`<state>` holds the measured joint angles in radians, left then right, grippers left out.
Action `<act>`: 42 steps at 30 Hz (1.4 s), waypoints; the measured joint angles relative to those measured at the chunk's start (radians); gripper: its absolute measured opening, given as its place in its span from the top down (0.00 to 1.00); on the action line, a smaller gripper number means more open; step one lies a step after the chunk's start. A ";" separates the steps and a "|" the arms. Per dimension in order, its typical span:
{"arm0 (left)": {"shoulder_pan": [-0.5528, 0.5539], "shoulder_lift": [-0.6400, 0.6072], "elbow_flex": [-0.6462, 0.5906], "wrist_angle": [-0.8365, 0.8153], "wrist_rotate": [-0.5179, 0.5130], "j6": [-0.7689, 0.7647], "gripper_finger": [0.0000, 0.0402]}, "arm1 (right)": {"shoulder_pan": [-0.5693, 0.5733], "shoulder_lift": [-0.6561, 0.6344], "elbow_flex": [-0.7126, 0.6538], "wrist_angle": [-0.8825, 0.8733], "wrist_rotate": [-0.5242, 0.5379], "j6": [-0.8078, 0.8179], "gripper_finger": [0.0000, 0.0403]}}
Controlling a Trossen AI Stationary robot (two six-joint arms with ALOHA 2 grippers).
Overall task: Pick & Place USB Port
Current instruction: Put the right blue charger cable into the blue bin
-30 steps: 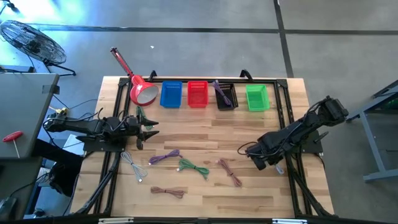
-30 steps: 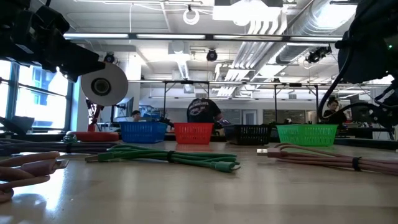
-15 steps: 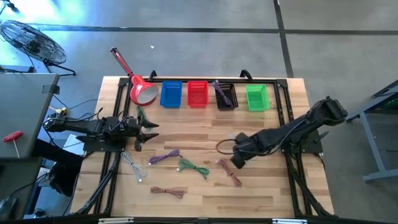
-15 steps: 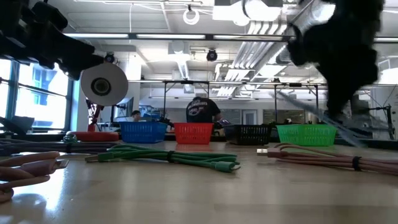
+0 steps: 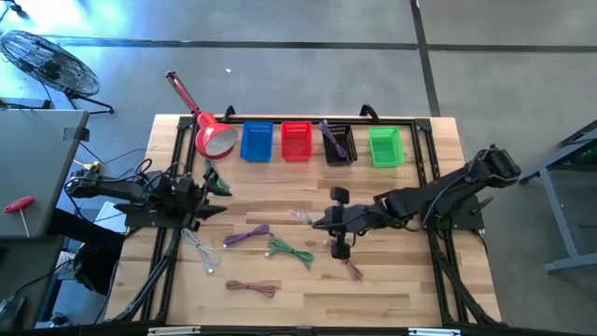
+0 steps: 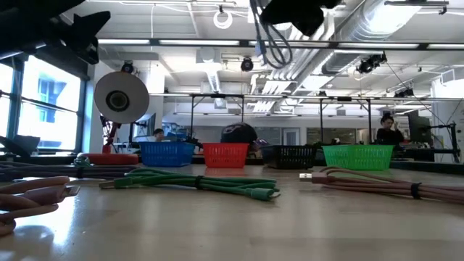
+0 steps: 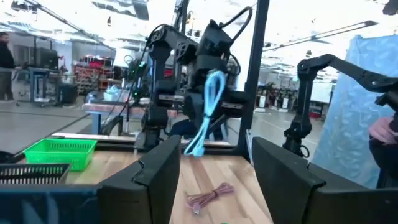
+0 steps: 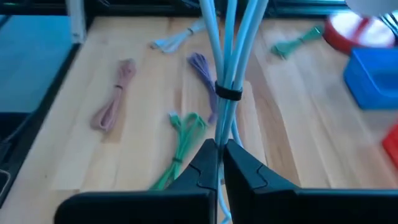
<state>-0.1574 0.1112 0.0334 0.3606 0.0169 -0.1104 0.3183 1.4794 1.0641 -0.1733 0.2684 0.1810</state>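
Observation:
My right gripper [image 5: 319,222] hangs over the table's middle, shut on a light blue cable [image 8: 225,56] bundled by a black tie. That cable also shows in the left wrist view, dangling below the right arm [image 7: 208,102]. My left gripper [image 5: 213,196] waits open near the table's left side, fingers half spread. Loose on the wood lie a purple cable [image 5: 244,235], a green cable [image 5: 289,250], a pink cable [image 5: 346,259], a brown cable [image 5: 252,287] and a whitish cable [image 5: 199,248]. My right gripper pinches the light blue cable between its two fingers [image 8: 239,158], at the stretch just behind the black tie [image 8: 228,93]. The fingers lie along the strands, coming from the table's right. The cable is lifted clear of the table and runs out past the fingertips.
Along the far edge stand a blue basket [image 5: 256,142], a red basket [image 5: 296,141], a black basket [image 5: 339,146] holding a cable, and a green basket [image 5: 385,147]. A red lamp-like object [image 5: 210,133] sits far left. A small green cable [image 5: 213,173] lies beside the left gripper.
My right arm has swung from the table's right side toward its middle and risen, carrying the light blue cable clear of the wood; its wrist has turned along the way. My left gripper has risen, shifted and turned.

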 joint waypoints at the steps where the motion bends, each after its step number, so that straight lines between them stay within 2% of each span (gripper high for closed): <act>1: 0.000 0.013 0.000 0.020 0.000 0.000 0.52 | -0.011 0.003 0.000 0.013 -0.017 -0.016 1.00; 4: 0.000 0.089 -0.001 0.136 0.019 -0.020 0.52 | -0.045 0.013 0.000 0.021 -0.061 -0.033 1.00; 10: 0.000 0.336 0.006 0.355 0.053 -0.026 0.51 | -0.094 0.015 0.000 0.062 -0.178 -0.130 1.00; 14: 0.000 0.509 0.081 0.374 0.047 -0.009 0.51 | -0.098 0.015 0.001 0.135 -0.247 -0.205 1.00; 23: 0.000 0.880 0.309 0.394 0.050 0.056 0.51 | -0.098 0.015 0.001 0.144 -0.253 -0.291 1.00; 27: 0.000 1.012 0.417 0.400 0.110 0.080 0.51 | -0.098 0.015 0.001 0.150 -0.253 -0.294 1.00; 34: 0.000 1.177 0.581 0.392 0.206 0.080 0.51 | -0.093 0.015 0.001 0.150 -0.265 -0.294 1.00; 42: 0.000 1.258 0.659 0.378 0.243 0.080 0.51 | -0.093 0.015 0.001 0.149 -0.266 -0.297 1.00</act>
<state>-0.1574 1.3694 0.6921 0.7385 0.2603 -0.0301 0.2253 1.4940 1.0649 -0.0242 0.0025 -0.1162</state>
